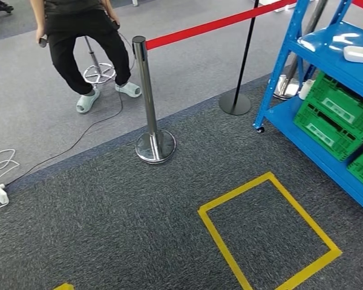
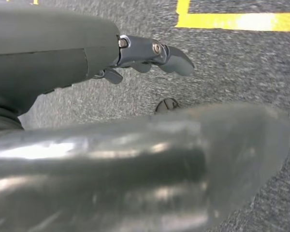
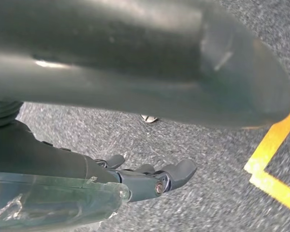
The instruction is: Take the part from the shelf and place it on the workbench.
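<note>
While the blue shelf [image 1: 325,90] is seen only at the right edge of the head view, the approach step is judged to be in hand, with nothing yet grasped. A white, rounded object [image 1: 360,53] lies on an upper shelf board and is taken to be the part, though this cannot be confirmed; green crates [image 1: 337,115] sit on the board below. The left robot hand [image 2: 143,55] hangs above grey carpet, fingers extended and apart, holding nothing. The right robot hand [image 3: 147,176] is likewise spread and empty above the carpet. A yellow taped square [image 1: 266,232] is marked on the floor before the shelf. Next, a turn toward the shelf would be called for, then a raised reach to the upper board.
</note>
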